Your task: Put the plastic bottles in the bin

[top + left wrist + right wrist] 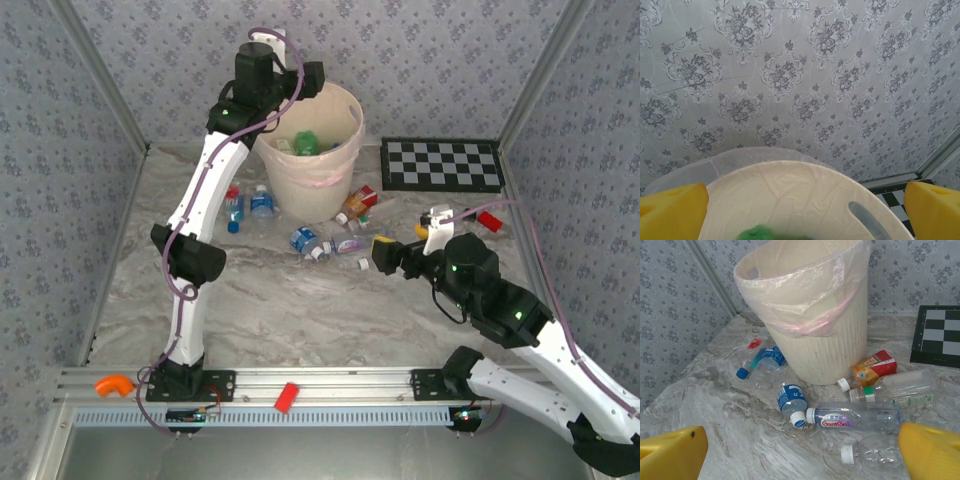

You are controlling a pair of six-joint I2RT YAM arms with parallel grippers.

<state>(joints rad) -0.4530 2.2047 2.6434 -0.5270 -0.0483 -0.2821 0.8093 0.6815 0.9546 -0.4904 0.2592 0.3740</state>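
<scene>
Counts: one bin [300, 190], two arms, two grippers.

Loose bottles and a carton on the table [260, 310], right wrist view, seven:
- blue-capped clear bottle [747, 365], left of the bin
- blue-label bottle [773, 356], left of the bin
- second blue-label bottle [791, 400], centre
- purple-label clear bottle [855, 417]
- white-capped clear bottle [872, 452], at the bottom
- orange-red drink carton [874, 364], right
- green-label clear bottle [902, 386], right

Inside the bin there is one green bottle [305, 143] for sure. Pale stuff lies beside it, can't tell what.

Extras: one checkerboard [440, 165] upper right, one red block [287, 397] on the rail [340, 380], one orange piece [113, 384] bottom left.

Edges/room: patterned walls close the table on the left, back and right, and the rail runs along the bottom. The bin sits upper centre, near the back wall. The loose bottles huddle at its foot, left and front-right. There is open marble in the lower left and centre of the overhead frame. The right arm takes the lower right.

Left gripper [802, 212]: over the bin mouth, upper centre overhead. Its fingers [670, 212] sit in the two bottom corners of the wrist frame, spread wide with nothing gripped. The bin rim arcs between them. The green bottle is a blur at the bottom edge, down inside and apart from both fingers.

Right gripper [800, 455]: high over the table, facing the bin. Its fingers [932, 455] are in the bottom corners, wide apart and empty. The white-capped clear bottle shows just beside the lower-right finger on its inner side; can't tell if they touch. The purple-label bottle lies just above it, apart from both fingers.
</scene>
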